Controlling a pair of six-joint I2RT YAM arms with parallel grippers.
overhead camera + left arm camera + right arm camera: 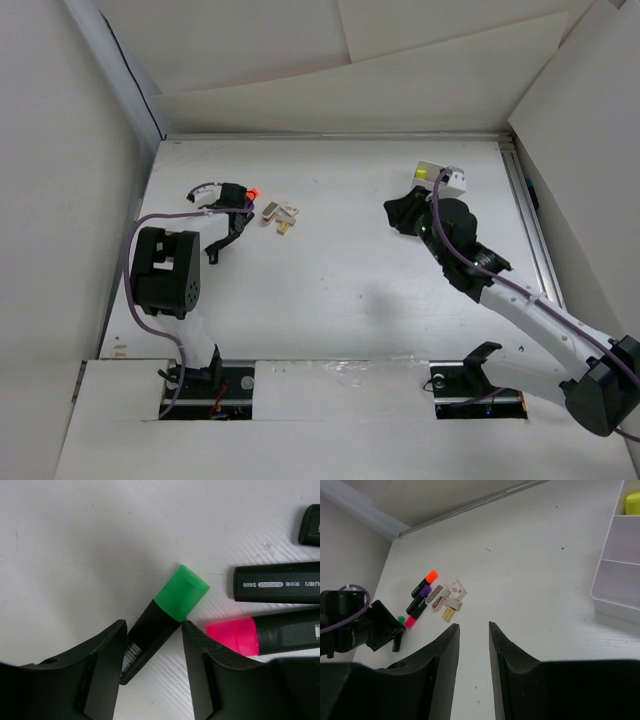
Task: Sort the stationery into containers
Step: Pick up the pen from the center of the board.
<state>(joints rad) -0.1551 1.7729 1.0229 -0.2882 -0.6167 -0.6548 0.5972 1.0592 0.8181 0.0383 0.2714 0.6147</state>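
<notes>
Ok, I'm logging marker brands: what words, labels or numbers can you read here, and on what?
"S600": printed upside down on the black marker in the left wrist view.
Oval logo and characters beside it: too blurred to read.
Barcode on the green-capped marker: digits too small to read.
Other two views: no readable text.

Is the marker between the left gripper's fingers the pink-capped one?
No, the left gripper straddles the green-capped marker; the pink-capped marker lies outside its fingers.
</notes>
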